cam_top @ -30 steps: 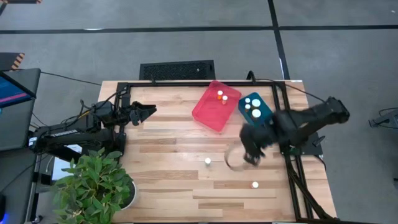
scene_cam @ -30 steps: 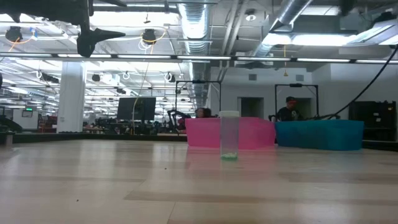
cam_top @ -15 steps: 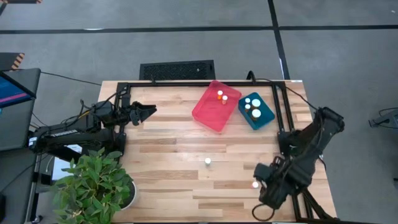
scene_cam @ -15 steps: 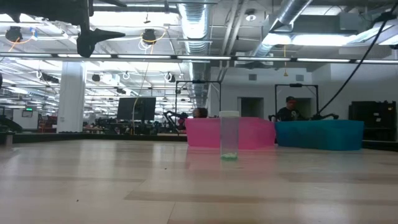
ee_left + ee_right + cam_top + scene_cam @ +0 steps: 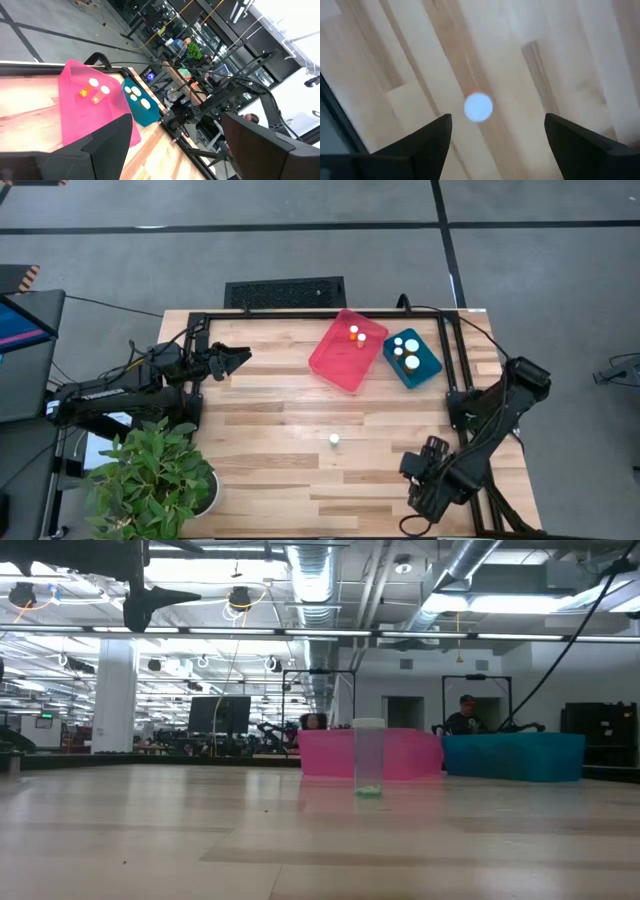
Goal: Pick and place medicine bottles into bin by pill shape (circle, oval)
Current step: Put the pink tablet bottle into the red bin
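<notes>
High view: right claw (image 5: pixel 418 473) hovers, fingers spread, over a white-capped bottle (image 5: pixel 478 107) at the table's (image 5: pixel 270 420) lower right. Left claw (image 5: pixel 240 358) waits at the upper left, fingers spread.

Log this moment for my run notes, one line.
right gripper: open above lower-right bottle | left gripper: waiting, table's left | other bottle: mid-table

Grey floor (image 5: pixel 560 270) crossed by dark lines surrounds the table; overhead — silver ducts (image 5: pixel 310 580), strip lights, a white pillar (image 5: pixel 113 695).
</notes>
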`<action>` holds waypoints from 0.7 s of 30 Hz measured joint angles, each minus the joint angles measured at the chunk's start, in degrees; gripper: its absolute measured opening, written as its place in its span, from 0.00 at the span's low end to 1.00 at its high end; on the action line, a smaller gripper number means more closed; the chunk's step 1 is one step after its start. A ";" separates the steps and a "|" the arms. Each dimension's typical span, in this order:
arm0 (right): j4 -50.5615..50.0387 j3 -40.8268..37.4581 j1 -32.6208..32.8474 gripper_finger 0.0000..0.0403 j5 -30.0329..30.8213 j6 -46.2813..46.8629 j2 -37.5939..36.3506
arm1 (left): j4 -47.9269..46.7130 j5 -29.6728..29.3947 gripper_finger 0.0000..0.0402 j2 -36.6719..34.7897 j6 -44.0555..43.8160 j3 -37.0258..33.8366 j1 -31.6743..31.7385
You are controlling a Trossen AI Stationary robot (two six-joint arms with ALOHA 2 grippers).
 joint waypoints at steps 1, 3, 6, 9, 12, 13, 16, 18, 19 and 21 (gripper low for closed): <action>0.22 -0.52 0.19 0.81 0.93 -0.80 0.00 | 0.00 0.00 0.75 0.00 0.00 0.00 0.00; 2.13 -1.91 0.32 0.82 1.84 -2.50 -0.07 | 0.00 0.00 0.75 0.00 0.00 0.00 0.00; 5.74 -4.44 0.19 0.81 1.69 -4.51 -0.04 | -0.02 0.00 0.75 0.00 -0.02 0.00 -0.02; 8.63 -6.59 0.32 0.81 0.55 -4.45 -0.05 | -0.04 0.00 0.75 0.00 0.05 0.00 0.00; 8.39 -7.66 0.39 0.80 0.51 -3.53 -0.07 | -0.04 0.02 0.75 0.00 0.58 0.00 -0.01; 8.13 -7.77 0.41 0.80 0.51 -3.53 -0.04 | -0.04 0.00 0.75 0.00 0.61 0.00 0.00; 8.91 -7.82 0.37 0.80 0.51 -4.62 -0.04 | 0.01 0.02 0.75 0.00 0.67 0.00 -0.01; 9.66 -7.82 0.36 0.80 0.50 -6.30 -0.04 | 0.00 0.02 0.75 0.00 0.68 0.00 -0.01; 10.06 -7.82 0.36 0.80 0.49 -6.98 -0.04 | 0.00 0.02 0.75 0.00 0.68 0.00 0.00; 10.36 -7.82 0.34 0.80 0.49 -7.86 -0.04 | 0.02 0.02 0.75 0.00 0.68 0.00 0.00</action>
